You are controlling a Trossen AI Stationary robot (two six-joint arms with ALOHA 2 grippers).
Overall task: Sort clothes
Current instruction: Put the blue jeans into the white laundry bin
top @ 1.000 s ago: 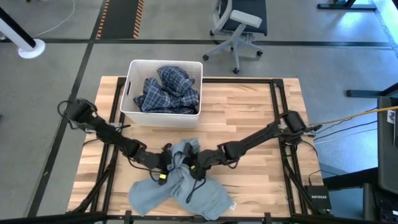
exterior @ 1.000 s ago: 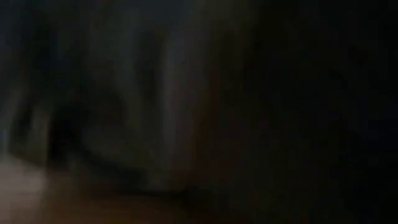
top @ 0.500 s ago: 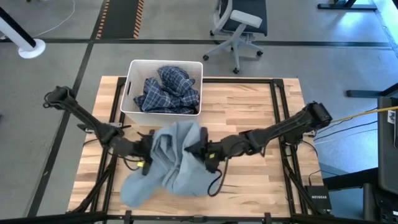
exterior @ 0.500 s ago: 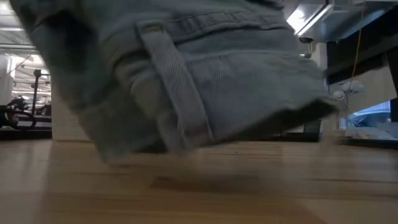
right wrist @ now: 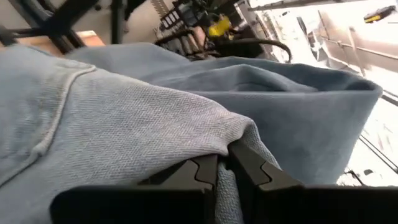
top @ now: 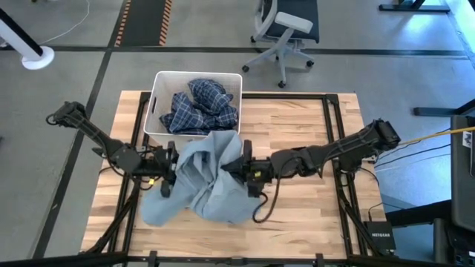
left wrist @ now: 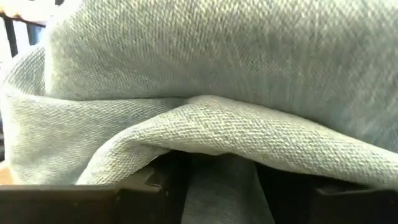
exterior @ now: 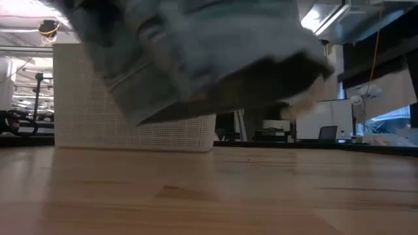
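**Between both grippers, denim hangs just short of the bin**

Above the table's centre, the light blue denim (top: 206, 182) hangs lifted, its top edge just short of the white bin's (top: 158, 83) near wall at 12 o'clock; the plaid shirt (top: 202, 107) already lies inside. Its long axis runs from 1 down to 7 o'clock. Left gripper (top: 168, 174) holds the 9 o'clock side with wide jaws; right gripper (top: 242, 167) is pinched tight on a fold at 3 o'clock. Both sit equally near. Half a second ago the bundle hung lower and further from the bin.
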